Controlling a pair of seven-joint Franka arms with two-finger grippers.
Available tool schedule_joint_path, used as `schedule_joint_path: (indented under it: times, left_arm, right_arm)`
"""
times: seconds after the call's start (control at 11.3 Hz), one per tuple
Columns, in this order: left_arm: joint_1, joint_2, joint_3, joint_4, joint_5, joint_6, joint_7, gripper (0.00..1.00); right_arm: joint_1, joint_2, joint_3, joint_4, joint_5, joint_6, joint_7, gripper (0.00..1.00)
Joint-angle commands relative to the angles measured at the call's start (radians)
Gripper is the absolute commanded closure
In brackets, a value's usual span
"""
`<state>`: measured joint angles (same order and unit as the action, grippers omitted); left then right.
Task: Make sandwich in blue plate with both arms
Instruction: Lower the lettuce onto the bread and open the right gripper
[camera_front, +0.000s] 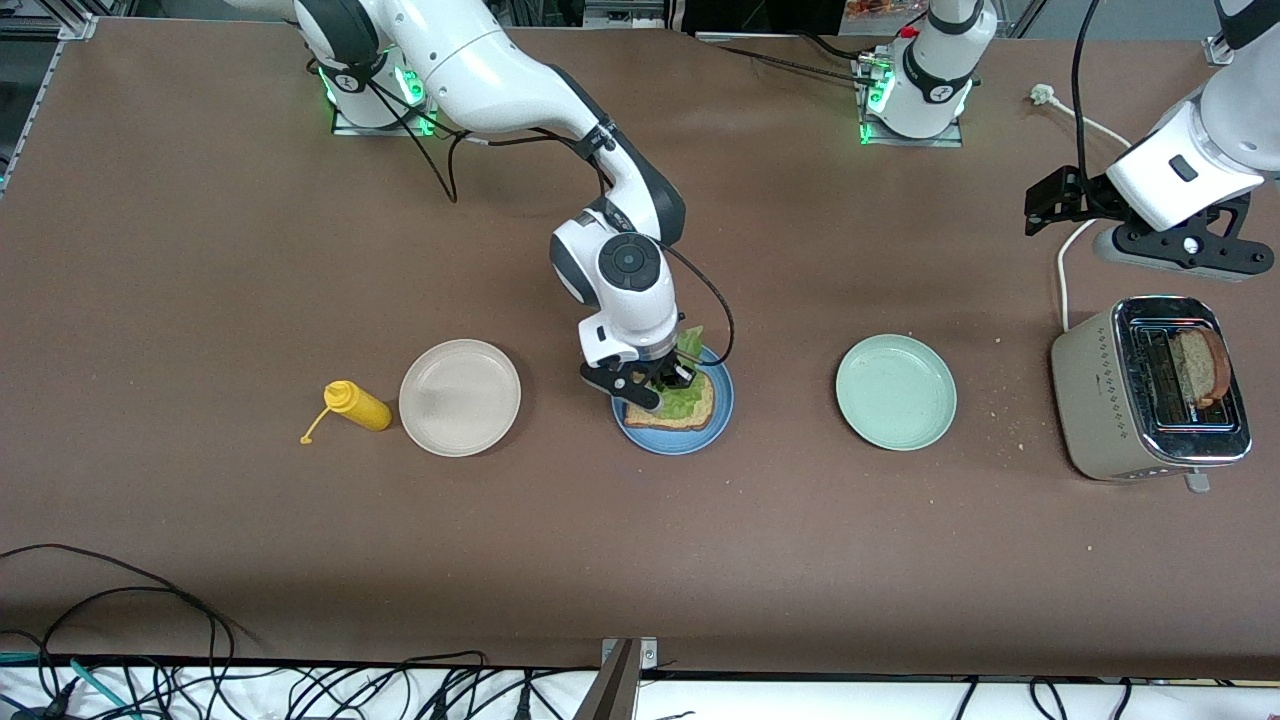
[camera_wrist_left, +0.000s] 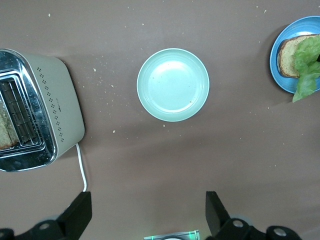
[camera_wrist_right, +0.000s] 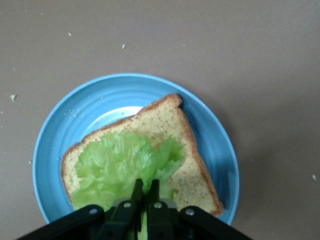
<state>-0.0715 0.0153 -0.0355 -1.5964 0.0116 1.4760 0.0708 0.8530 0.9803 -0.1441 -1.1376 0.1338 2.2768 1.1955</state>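
I read the table from the right arm's end across. First comes the yellow squeeze bottle (camera_front: 358, 406) lying on its side, just beside the beige plate (camera_front: 459, 397); neither lies in my way.

Next is the blue plate (camera_front: 718, 414), about midway between the two arms' ends of the table. One bread slice (camera_wrist_right: 187, 150) lies flat in it with the lettuce leaf (camera_wrist_right: 120, 165) on top. My right gripper (camera_front: 662, 385) is low over that plate, fingers pinched together on the edge of the leaf.

My worry here is the letting go. The leaf is light and ruffled, so I judge it may cling to a finger and lift off with it, or slide toward the crust, since part of it already hangs past the bread at the gripper's end. Dragging sideways could also shift the bread toward the rim.

Then the pale green plate (camera_front: 896, 391), bare, between the blue plate and the toaster (camera_front: 1095, 395).

At the left arm's end, the toaster holds the second bread slice (camera_front: 1198, 366) upright in a slot. My left gripper (camera_front: 1060, 197) waits in the air above the table near the toaster, fingers spread wide, holding nothing. A slot grip could crumble or jam that bread, and the white cord (camera_front: 1064, 270) trails close by.
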Motion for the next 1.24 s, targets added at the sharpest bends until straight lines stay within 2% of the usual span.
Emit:
schedule_joint_path:
  times: [0.0, 0.8, 0.89, 0.98, 1.15]
  left_arm:
    - [0.009, -0.001, -0.006, 0.016, -0.01, -0.019, -0.005, 0.0]
    - [0.009, -0.003, -0.003, 0.015, -0.01, -0.02, -0.005, 0.0]
    - [0.009, -0.004, -0.006, 0.016, -0.01, -0.02, -0.005, 0.0]
    - [0.009, -0.008, -0.007, 0.015, -0.01, -0.028, -0.005, 0.0]
    - [0.009, -0.008, -0.004, 0.016, -0.01, -0.052, -0.005, 0.0]
  right_arm:
    - [0.008, 0.017, -0.018, 0.039, 0.007, -0.003, -0.01, 1.0]
    - [-0.003, 0.02, -0.046, 0.039, 0.01, 0.001, -0.074, 1.0]
    - [-0.003, 0.02, -0.046, 0.039, 0.009, 0.001, -0.088, 0.27]
    - [-0.003, 0.02, -0.048, 0.039, 0.003, 0.001, -0.114, 0.0]
    - [-0.002, 0.015, -0.049, 0.039, 0.01, -0.003, -0.134, 0.0]
